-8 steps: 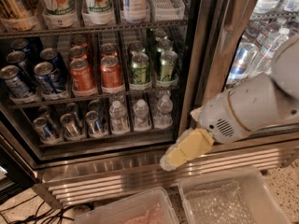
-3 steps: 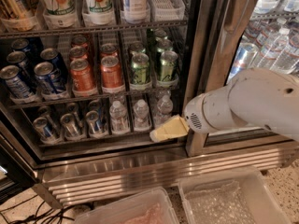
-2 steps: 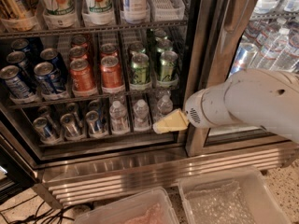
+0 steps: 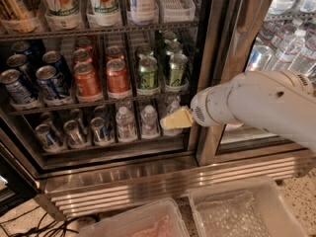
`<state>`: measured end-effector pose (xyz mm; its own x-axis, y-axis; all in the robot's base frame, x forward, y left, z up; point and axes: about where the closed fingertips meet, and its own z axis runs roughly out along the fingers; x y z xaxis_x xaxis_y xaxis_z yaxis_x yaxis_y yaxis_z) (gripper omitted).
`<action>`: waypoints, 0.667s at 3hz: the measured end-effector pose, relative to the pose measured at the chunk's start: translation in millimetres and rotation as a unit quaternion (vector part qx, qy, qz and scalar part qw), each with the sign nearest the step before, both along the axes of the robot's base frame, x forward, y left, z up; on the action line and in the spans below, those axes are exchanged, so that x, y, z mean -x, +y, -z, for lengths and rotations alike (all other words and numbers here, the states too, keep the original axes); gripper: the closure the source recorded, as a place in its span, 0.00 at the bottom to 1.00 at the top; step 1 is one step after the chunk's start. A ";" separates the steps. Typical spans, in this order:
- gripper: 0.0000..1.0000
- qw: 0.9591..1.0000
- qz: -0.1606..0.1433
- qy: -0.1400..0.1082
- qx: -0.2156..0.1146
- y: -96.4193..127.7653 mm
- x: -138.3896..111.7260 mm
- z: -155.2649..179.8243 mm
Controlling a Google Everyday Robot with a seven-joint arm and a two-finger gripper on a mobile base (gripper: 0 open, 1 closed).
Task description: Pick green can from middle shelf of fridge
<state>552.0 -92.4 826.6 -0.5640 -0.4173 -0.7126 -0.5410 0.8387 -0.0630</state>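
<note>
The robot is in the approach step, with nothing grasped yet. Its gripper (image 4: 168,122) hangs inside the open compartment of the fridge (image 4: 123,180). It sits below the front rail of the middle shelf (image 4: 98,103) and in front of the small water bottles (image 4: 126,123) on the rack beneath. Whether the gripper is open or closed cannot be told, since it shows as 1 pale wedge seen from the side.

The green can (image 4: 177,69) stands at the front of the rightmost column on the middle shelf, above and slightly right of the gripper. A 2nd green can (image 4: 147,73) stands just beside it on the left. Orange-red cans (image 4: 87,79) and blue cans (image 4: 19,85) fill the columns further left.

The next move probably calls for raising the gripper to can height, clearing the rail, then moving in level without nudging the neighbouring can.

The cans further back are mostly hidden by those in front. The gripper covers 1 bottle. The white arm (image 4: 266,102) is cut off at the right edge (its base is out of view).
</note>
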 end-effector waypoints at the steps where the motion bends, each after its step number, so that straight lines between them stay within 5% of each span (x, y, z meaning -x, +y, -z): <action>1: 0.14 1.000 0.009 -0.007 -0.009 1.4 -11.2 -2.3; 2: 0.16 1.000 0.017 -0.010 -0.016 0.6 -19.3 -3.0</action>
